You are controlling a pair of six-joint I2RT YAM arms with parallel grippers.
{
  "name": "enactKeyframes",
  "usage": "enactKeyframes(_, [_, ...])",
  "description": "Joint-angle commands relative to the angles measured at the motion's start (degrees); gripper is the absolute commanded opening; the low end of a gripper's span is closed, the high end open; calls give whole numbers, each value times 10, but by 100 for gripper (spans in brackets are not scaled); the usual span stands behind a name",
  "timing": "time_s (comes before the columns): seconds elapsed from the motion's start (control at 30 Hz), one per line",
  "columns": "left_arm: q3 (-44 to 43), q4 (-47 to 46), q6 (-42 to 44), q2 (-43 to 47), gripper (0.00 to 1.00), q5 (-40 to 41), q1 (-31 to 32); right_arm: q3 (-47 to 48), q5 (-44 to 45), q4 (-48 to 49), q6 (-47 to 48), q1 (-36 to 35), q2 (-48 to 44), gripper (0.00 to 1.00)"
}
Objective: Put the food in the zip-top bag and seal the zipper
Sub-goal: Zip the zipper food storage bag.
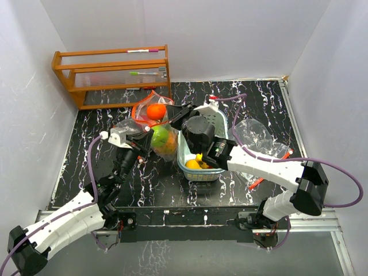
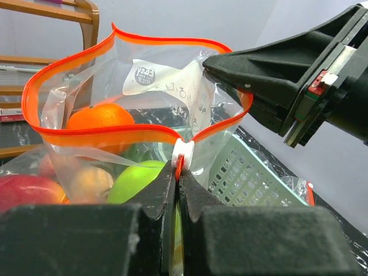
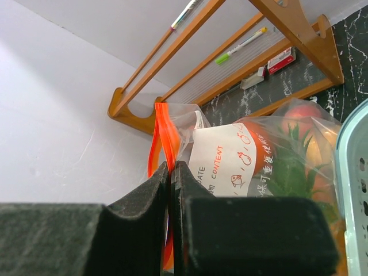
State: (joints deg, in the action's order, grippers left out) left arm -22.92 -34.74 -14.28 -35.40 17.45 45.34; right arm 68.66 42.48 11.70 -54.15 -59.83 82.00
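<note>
Zip-top bag (image 2: 167, 80), centre frame, is holding the food (image 2: 100, 118), mouth gaping; right gripper (image 3: 171, 172) is pinching the zipper (image 3: 164, 132); left gripper (image 2: 177, 184) is clamping it at the white slider (image 2: 184, 150); advise pulling level, track taut.

We're in a robotics lab test cell, folks, not a kitchen. Plain white panels (image 1: 230, 34) box in a black marbled tabletop (image 1: 161, 184) on three sides. The left arm (image 1: 66, 224) and right arm (image 1: 264, 165) are bolted to a metal frame (image 1: 344, 250) at the near edge, with purple cables (image 1: 360, 185) looping off them. At the back, a wooden rack (image 1: 109, 72) holds marker pens (image 1: 142, 51). The toy fruit (image 1: 154, 111) is plainly a prop.
</note>
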Motion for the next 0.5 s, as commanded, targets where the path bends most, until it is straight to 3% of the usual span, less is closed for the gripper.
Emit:
enactKeyframes(0.0, [-30,-9,35,23,0,-46,0,-12,7,20,-8,2,-36,8])
enactKeyframes(0.2, [-104,164,132,136,0,-109,0,-87,7,-24,-10,3,-102,8])
enactKeyframes(0.37, [-167,307,166,177,0,-132,0,-126,-80,-46,99,2,-158,39])
enactKeyframes(0.47, [-184,364,174,189,0,-153,0,-132,-178,-49,194,2,-191,54])
